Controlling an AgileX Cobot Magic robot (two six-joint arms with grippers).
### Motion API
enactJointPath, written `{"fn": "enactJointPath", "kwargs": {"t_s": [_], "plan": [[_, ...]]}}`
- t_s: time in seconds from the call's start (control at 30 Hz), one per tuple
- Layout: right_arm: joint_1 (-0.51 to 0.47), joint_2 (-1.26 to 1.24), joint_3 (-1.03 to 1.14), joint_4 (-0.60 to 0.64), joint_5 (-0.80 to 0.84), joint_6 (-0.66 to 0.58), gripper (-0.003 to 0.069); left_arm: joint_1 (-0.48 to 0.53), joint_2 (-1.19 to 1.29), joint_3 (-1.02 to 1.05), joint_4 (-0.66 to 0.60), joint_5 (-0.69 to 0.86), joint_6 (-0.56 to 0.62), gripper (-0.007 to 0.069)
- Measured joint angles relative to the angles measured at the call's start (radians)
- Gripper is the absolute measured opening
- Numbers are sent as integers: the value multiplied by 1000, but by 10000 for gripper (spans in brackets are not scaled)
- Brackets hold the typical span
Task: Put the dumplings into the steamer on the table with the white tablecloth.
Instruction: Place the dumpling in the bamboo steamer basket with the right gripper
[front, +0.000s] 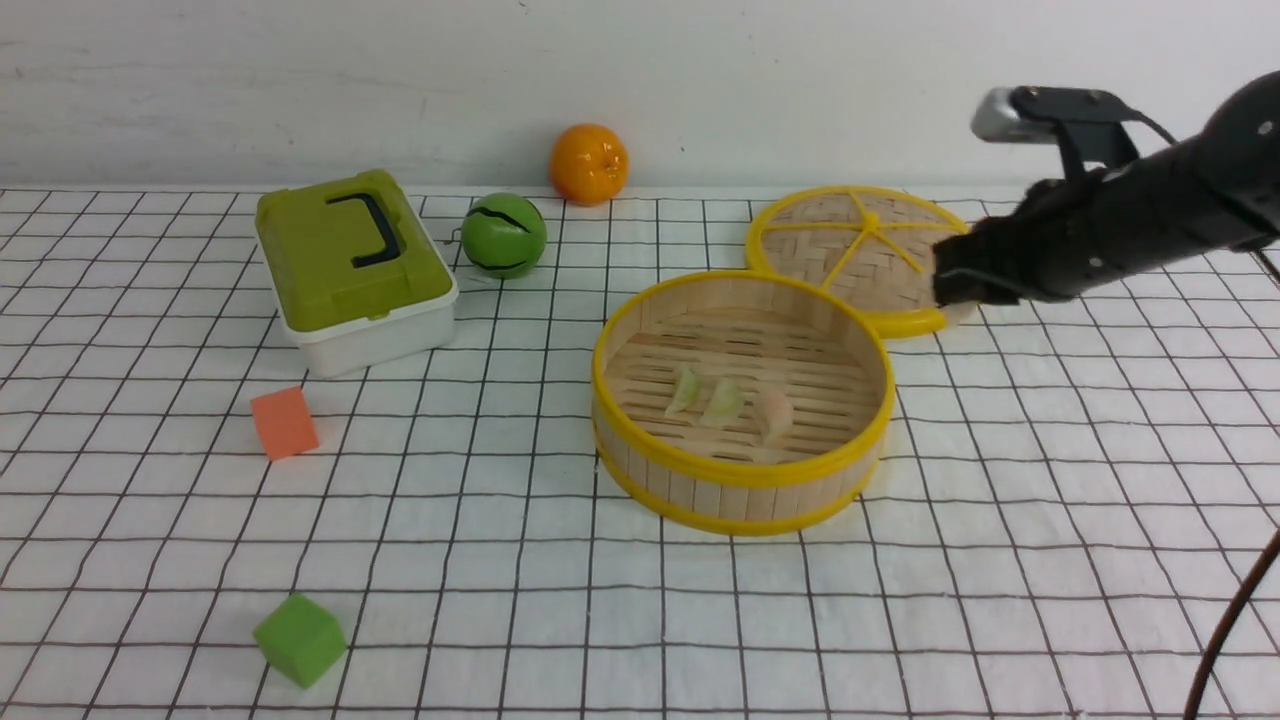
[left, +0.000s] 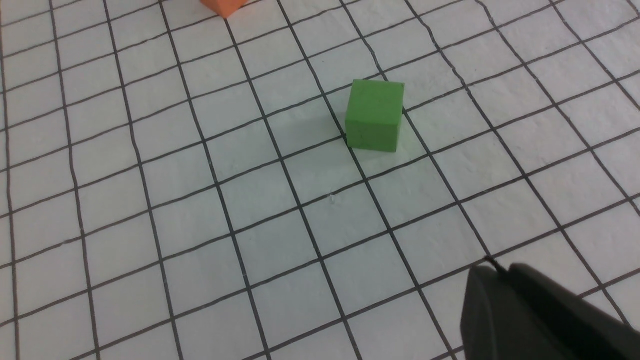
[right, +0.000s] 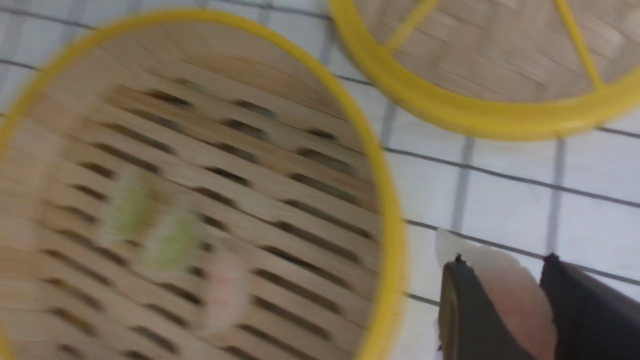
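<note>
Right end effector (front: 942, 287) is clamped on a pale pink held dumpling (right: 515, 300). The right wrist view shows it pinched between the two dark fingers (right: 462, 310), with its long axis running out past the tips. That view is blurred, so I can't read the grip depth.

The steamer (front: 740, 495) sits mid-bench on the white tablecloth (front: 1050, 480), open. Three are already inside on the slats:
- green dumpling (front: 685, 390)
- second green dumpling (front: 723, 403)
- pink dumpling (front: 773, 412)

They lie close together in a row toward the near side of the floor.

Key relation: the held piece is outside the yellow rim, over the cloth in the gap between the steamer and the woven lid (front: 850, 250). From the right end effector, the steamer's opening lies to the robot's left and a bit nearer the robot. The far right part of the floor looks free. The likely next move is a short carry over the rim, then a release, probably the last one.

Left end effector (left: 500, 274) has its fingers together and holds nothing. It hangs over bare cloth near the green cube (left: 375, 115) and doesn't show in the front view. The right arm is clearly the nearer one.
</note>
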Motion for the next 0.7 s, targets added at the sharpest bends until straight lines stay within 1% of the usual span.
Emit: {"fn": "enactJointPath", "kwargs": {"t_s": [0.03, 0.07, 0.1, 0.2, 0.47, 0.6, 0.67, 0.7], "plan": [[36, 0, 0, 33, -2, 0, 185, 0, 0, 0, 0, 0, 0, 17], [52, 3, 0, 41, -1, -2, 185, 0, 0, 0, 0, 0, 0, 19], [89, 25, 0, 50, -11, -11, 185, 0, 0, 0, 0, 0, 0, 19], [130, 78, 0, 55, -39, -17, 185, 0, 0, 0, 0, -1, 0, 19], [136, 179, 1, 55, -84, -5, 186, 0, 0, 0, 0, -6, 0, 19], [136, 188, 1, 56, -83, -3, 241, 0, 0, 0, 0, -6, 0, 19], [136, 188, 1, 60, -85, -3, 309, 0, 0, 0, 0, -6, 0, 20], [136, 188, 1, 60, -87, -3, 309, 0, 0, 0, 0, -6, 0, 20]]}}
